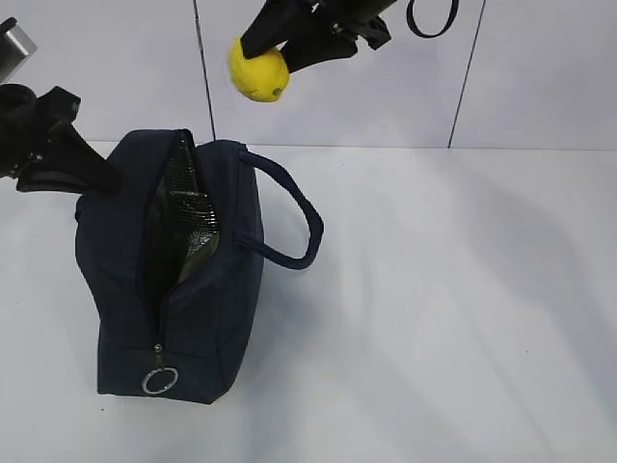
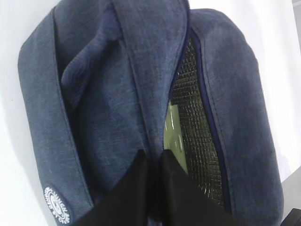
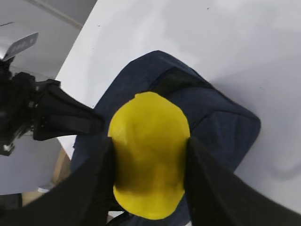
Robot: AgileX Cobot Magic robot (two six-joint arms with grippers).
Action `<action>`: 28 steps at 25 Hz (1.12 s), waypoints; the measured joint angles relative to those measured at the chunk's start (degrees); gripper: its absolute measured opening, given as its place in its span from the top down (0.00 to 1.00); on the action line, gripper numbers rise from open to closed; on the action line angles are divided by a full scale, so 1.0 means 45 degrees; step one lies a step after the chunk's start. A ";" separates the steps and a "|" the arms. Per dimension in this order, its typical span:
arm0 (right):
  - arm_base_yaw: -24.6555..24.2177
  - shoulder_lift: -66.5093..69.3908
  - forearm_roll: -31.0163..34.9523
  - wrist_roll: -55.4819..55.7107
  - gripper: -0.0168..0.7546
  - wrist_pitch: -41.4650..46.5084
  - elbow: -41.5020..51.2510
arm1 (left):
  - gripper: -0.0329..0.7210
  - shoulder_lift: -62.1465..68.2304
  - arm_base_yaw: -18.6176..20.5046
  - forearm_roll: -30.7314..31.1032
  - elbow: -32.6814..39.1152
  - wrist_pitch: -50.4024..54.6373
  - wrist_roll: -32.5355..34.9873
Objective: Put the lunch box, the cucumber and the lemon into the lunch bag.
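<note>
Nearest us, the lunch bag lies on the table, zipper parted, silvery lining exposed. Through the gap we see a pale green surface, probably the lunch box lid. We see no cucumber. At the bag's far-left edge, the left gripper pinches the fabric with jaws nearly closed, apparently to keep the mouth open. Farthest, above the bag, the right gripper clamps the lemon, positioned for lowering.
</note>
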 joint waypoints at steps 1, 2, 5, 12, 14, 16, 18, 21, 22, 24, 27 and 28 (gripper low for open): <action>0.0088 -0.0103 0.0144 0.0000 0.53 0.0000 0.0202 | 0.94 0.0000 0.0000 0.0020 0.0000 0.0000 0.0000; 0.0193 -0.0206 0.0216 0.0000 0.53 0.0000 0.0395 | 0.94 0.0000 0.0000 0.0020 0.0000 0.0000 0.0000; 0.0543 -0.0441 0.0474 -0.0248 0.53 0.0000 0.1116 | 0.94 0.0000 0.0000 0.0020 0.0000 0.0000 0.0000; 0.1260 -0.0542 0.1177 -0.1321 0.53 0.0000 0.2021 | 0.94 0.0000 0.0000 0.0020 0.0000 0.0000 0.0000; 0.1414 -0.0568 0.1229 -0.1563 0.53 -0.0029 0.2075 | 0.94 0.0000 0.0000 0.0020 0.0000 0.0000 0.0000; 0.1533 -0.0593 0.1282 -0.1831 0.53 -0.0086 0.2176 | 0.94 0.0000 0.0000 0.0020 0.0000 0.0000 0.0000; 0.1552 -0.0612 0.1304 -0.2061 0.53 -0.0176 0.2458 | 0.94 0.0000 0.0000 0.0020 0.0000 0.0000 0.0000; 0.1552 -0.0612 0.1364 -0.2379 0.53 -0.0471 0.2978 | 0.94 0.0000 0.0000 0.0020 0.0000 0.0000 0.0000; 0.1552 -0.0612 0.1524 -0.2575 0.53 -0.0532 0.3148 | 0.94 0.0000 0.0000 0.0020 0.0000 0.0000 0.0000; 0.1552 -0.0612 0.1911 -0.3026 0.53 -0.0558 0.3303 | 0.94 0.0000 0.0000 0.0020 0.0000 0.0000 0.0000; 0.1552 -0.0612 0.2574 -0.3879 0.53 -0.0581 0.3365 | 0.94 0.0000 0.0000 0.0020 0.0000 0.0000 0.0000; 0.1552 -0.0612 0.2656 -0.4150 0.53 -0.0581 0.3365 | 0.94 0.0000 0.0000 0.0020 0.0000 0.0000 0.0000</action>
